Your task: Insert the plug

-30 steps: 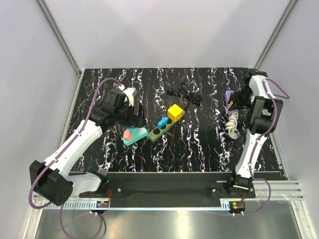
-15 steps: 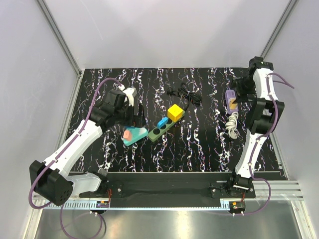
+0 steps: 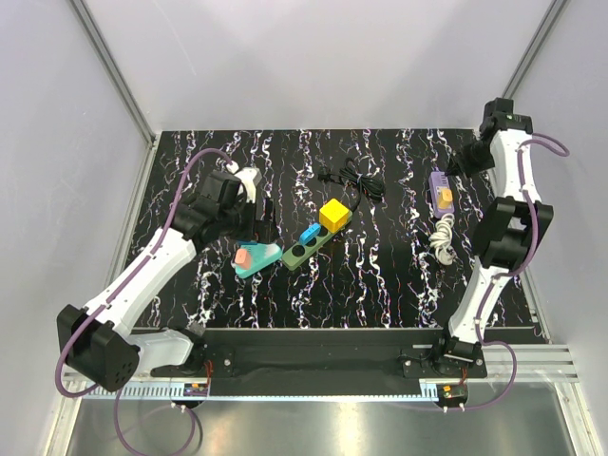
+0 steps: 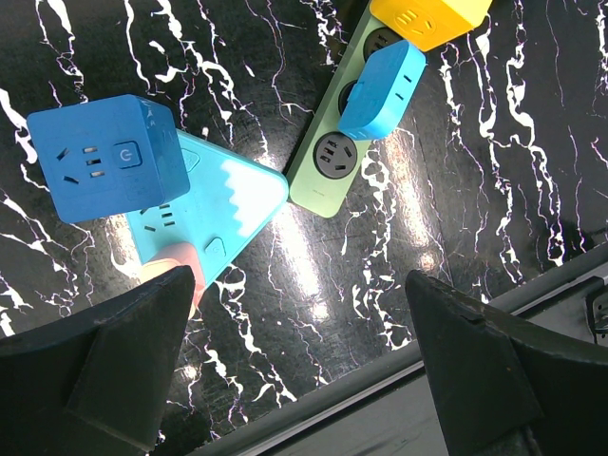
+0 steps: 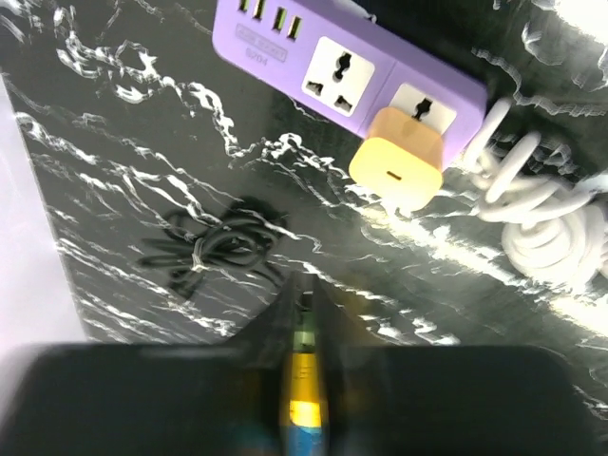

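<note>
The yellow plug [image 5: 396, 161] sits in the purple power strip [image 5: 285, 47] near the right edge of the worktop [image 3: 380, 275]. The right hand [image 5: 304, 290] is off it, fingers almost together and empty; the left hand [image 4: 299, 323] stands wide apart

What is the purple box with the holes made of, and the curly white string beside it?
The purple power strip looks like hard plastic: even colour, smooth face, crisp moulded edges. The white cord looks like soft rubbery plastic, since it bends into loops and shines a little. Looks alone cannot prove it.
</note>
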`<state>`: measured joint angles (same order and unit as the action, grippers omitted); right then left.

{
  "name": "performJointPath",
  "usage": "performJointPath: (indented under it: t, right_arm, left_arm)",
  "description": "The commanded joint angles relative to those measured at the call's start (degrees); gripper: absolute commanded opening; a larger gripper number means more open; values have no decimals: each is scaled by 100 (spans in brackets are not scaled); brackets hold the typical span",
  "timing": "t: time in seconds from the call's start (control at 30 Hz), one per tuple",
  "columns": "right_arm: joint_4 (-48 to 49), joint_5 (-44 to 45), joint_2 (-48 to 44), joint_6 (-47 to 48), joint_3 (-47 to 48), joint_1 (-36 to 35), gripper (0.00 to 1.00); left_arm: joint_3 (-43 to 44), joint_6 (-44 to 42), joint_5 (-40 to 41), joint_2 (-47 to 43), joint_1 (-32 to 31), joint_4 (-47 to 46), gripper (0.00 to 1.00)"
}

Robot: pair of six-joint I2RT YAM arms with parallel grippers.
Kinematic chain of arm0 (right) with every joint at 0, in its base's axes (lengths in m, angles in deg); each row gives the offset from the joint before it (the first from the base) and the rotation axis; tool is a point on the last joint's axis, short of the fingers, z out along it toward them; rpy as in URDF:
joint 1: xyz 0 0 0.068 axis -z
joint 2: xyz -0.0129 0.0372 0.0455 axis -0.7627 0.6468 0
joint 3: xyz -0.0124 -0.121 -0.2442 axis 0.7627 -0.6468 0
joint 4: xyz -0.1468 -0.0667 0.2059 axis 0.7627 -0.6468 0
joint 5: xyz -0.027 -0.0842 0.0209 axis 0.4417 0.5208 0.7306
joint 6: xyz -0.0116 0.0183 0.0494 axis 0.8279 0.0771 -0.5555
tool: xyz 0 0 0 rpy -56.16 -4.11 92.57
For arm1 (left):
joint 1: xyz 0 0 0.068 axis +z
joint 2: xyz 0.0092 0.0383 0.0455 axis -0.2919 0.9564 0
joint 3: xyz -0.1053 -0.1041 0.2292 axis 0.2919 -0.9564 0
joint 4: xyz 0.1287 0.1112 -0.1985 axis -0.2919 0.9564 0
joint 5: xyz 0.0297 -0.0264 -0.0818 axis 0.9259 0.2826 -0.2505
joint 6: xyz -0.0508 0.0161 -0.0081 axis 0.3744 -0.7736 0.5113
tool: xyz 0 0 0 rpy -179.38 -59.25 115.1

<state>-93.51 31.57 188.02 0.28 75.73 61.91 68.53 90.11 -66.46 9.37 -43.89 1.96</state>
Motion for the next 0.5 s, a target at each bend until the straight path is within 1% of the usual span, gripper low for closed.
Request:
performJointPath:
  t: [0.0,0.13,0.47]
  right_arm:
    - [527,47,-283,693,-357,-34,0]
    - [528,82,-238,791,-691,-34,0]
    - [826,627,-134,878,-1526,-25,0]
  left_arm:
    - [-51,-78,34,18,-42,-195,99]
    - [-51,-78,43,44,-51,-195,99]
    - [-51,-87,87,53,-68,-186,99]
